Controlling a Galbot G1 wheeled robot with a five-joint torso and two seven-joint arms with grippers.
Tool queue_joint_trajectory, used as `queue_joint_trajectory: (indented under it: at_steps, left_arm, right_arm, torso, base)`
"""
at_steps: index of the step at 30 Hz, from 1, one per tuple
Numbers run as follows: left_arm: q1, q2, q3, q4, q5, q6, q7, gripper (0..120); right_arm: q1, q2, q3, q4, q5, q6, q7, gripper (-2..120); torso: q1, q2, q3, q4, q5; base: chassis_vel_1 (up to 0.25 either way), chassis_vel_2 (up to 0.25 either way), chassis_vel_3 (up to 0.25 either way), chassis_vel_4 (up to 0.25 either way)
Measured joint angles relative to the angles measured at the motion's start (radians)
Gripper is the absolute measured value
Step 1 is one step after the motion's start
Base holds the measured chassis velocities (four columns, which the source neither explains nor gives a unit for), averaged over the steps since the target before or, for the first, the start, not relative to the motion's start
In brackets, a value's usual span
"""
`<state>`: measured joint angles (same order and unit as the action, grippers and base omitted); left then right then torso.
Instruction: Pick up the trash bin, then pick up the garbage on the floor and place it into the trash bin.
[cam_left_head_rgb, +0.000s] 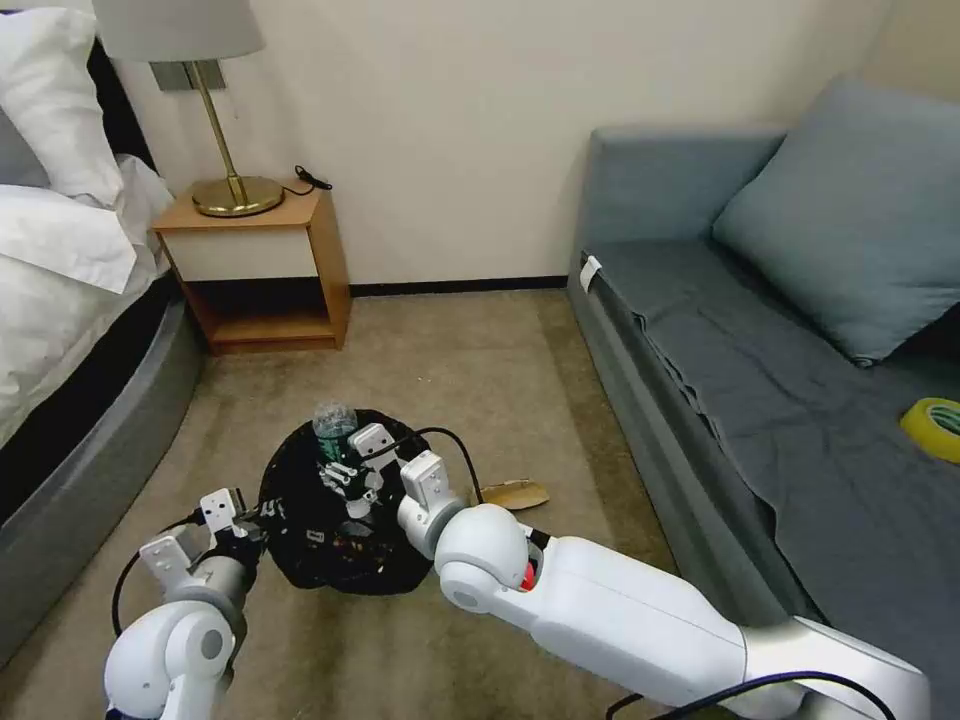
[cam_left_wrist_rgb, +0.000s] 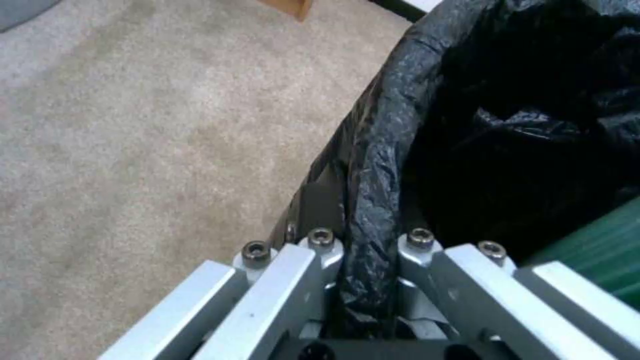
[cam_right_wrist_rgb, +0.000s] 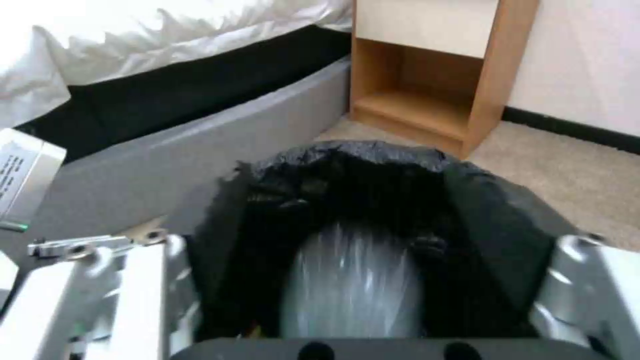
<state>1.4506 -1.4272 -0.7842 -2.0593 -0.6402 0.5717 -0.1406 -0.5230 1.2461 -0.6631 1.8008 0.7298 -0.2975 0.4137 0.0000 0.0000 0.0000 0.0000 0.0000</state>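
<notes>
The trash bin (cam_left_head_rgb: 310, 550), lined with a crinkled black bag, is in front of me over the carpet. My left gripper (cam_left_head_rgb: 248, 520) is shut on the bin's rim (cam_left_wrist_rgb: 387, 125) at its left side, with the bag's edge pinched between the fingers (cam_left_wrist_rgb: 320, 240). My right gripper (cam_left_head_rgb: 345, 470) hangs open over the bin's mouth (cam_right_wrist_rgb: 373, 150). A clear plastic bottle (cam_left_head_rgb: 334, 422) with a green label is being released from between its spread fingers, blurred in the right wrist view (cam_right_wrist_rgb: 350, 285). A yellow-brown wrapper (cam_left_head_rgb: 512, 493) lies on the carpet just right of the bin.
A bed (cam_left_head_rgb: 60, 330) runs along the left. A wooden nightstand (cam_left_head_rgb: 265, 270) with a brass lamp (cam_left_head_rgb: 235, 190) stands by the far wall. A grey sofa (cam_left_head_rgb: 760, 380) runs along the right, with a yellow tape roll (cam_left_head_rgb: 935, 428) on it. Open carpet lies beyond the bin.
</notes>
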Motion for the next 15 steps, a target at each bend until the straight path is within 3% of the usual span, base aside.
queue_joint_trajectory:
  at_steps: [3,9,15]
  left_arm:
    - [0.0,0.003,-0.004,0.0,-0.003,0.0,0.0,4]
    - [0.0,0.007,-0.009,0.001,-0.009,0.0,-0.001,4]
    - [0.003,0.018,-0.026,0.001,-0.013,-0.002,0.002,4]
  right_arm:
    - [-0.004,-0.003,0.0,0.008,-0.004,-0.002,0.0,88]
    - [-0.005,-0.008,0.003,0.015,-0.023,-0.002,-0.001,92]
    - [-0.024,-0.044,0.084,0.04,-0.19,0.009,0.005,99]
  torso:
    - [0.0,0.0,0.0,0.0,0.0]
    - [0.0,0.0,0.0,0.0,0.0]
    - [0.0,0.0,0.0,0.0001,0.0]
  base:
    - [0.0,0.0,0.0,0.0]
    - [0.0,0.0,0.0,0.0]
    - [0.0,0.0,0.0,0.0]
